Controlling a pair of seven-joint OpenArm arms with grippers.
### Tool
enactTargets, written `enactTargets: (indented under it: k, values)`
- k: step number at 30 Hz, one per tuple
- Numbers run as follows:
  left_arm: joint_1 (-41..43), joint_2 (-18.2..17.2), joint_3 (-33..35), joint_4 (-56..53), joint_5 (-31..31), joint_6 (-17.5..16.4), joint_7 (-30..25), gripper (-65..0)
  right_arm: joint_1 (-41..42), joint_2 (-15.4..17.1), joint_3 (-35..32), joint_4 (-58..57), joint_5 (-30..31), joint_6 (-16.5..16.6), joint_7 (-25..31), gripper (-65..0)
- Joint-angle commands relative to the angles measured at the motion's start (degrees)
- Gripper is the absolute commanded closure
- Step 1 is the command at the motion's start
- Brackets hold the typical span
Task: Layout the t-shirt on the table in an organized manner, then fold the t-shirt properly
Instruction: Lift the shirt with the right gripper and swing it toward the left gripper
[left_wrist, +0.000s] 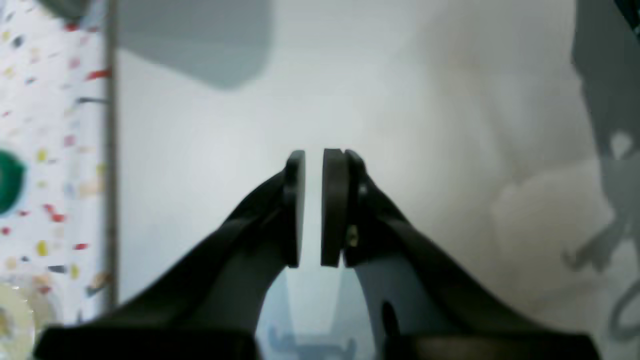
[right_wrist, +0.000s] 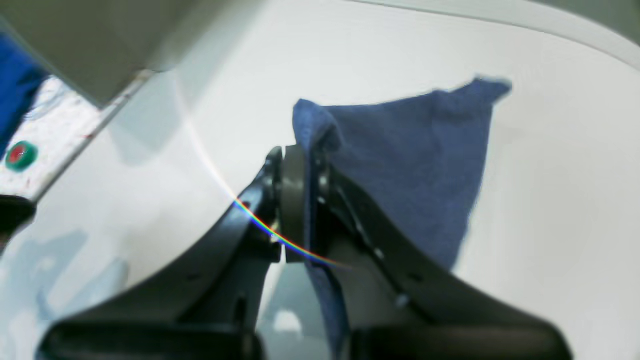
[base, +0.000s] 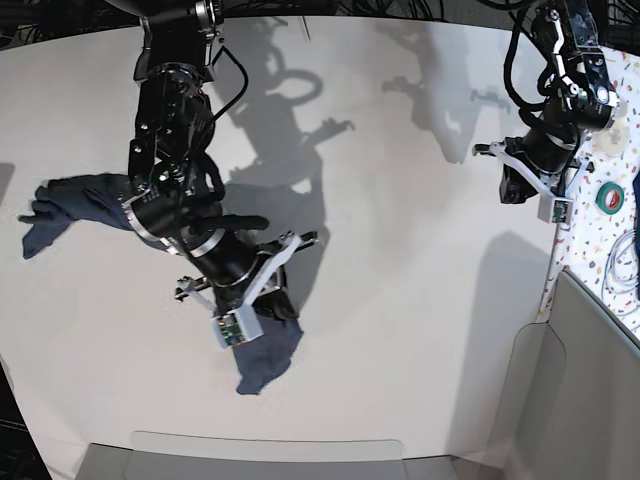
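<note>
Base view shows the right tool (right_wrist: 300, 200) clamped on the navy t-shirt (right_wrist: 410, 165), which trails across the white desk (base: 400, 300) at the left; the left tool (left_wrist: 311, 207), pads slightly apart, hovers empty far right

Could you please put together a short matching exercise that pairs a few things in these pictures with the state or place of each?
Things:
1. left gripper
2. right gripper
3. t-shirt
4. green tape roll

States or places:
A. lies on the speckled strip beside the table
B. jaws slightly apart, nothing between them
C. dark blue, stretched across the white table under one arm
D. closed on blue cloth

Pairs: 1-B, 2-D, 3-C, 4-A
</note>
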Motion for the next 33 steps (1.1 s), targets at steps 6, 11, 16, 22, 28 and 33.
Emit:
enactTargets:
  k: [6,11,16,22,28,33]
  values:
    - [0.42,-0.40,-3.57,0.97,-0.69,-0.22,-1.11,-4.7,1.85,-5.45,-14.71,-5.88,-6.01,0.00,1.45,0.0]
    - [1.21,1.27,-4.98,0.97,-0.77,-0.22,-2.95,-5.0,4.75,-5.45,-31.15,-21.79,-13.92,0.00,4.62,-10.3]
    - [2.35,1.63,-4.80,0.97,-0.77,-0.22,-3.13,-5.0,4.66,-5.45,-35.98,-24.69,-14.89,0.00,8.58,-27.1]
    - [2.97,1.63,-4.98,0.97,-0.77,-0.22,-3.30,-5.0,4.84,-5.45,-35.89,-24.43,-14.98,0.00,8.58,-24.3]
    - [3.93,1.63,-4.98,0.97,-0.77,-0.22,-3.39,-5.0,4.40,-5.45,-36.51,-26.89,-15.07,-0.08,8.40,-23.1]
    - [4.02,1.63,-5.07,0.97,-0.77,-0.22,-3.39,-5.1,4.31,-5.45,-36.51,-28.21,-15.59,-2.19,4.18,-23.2]
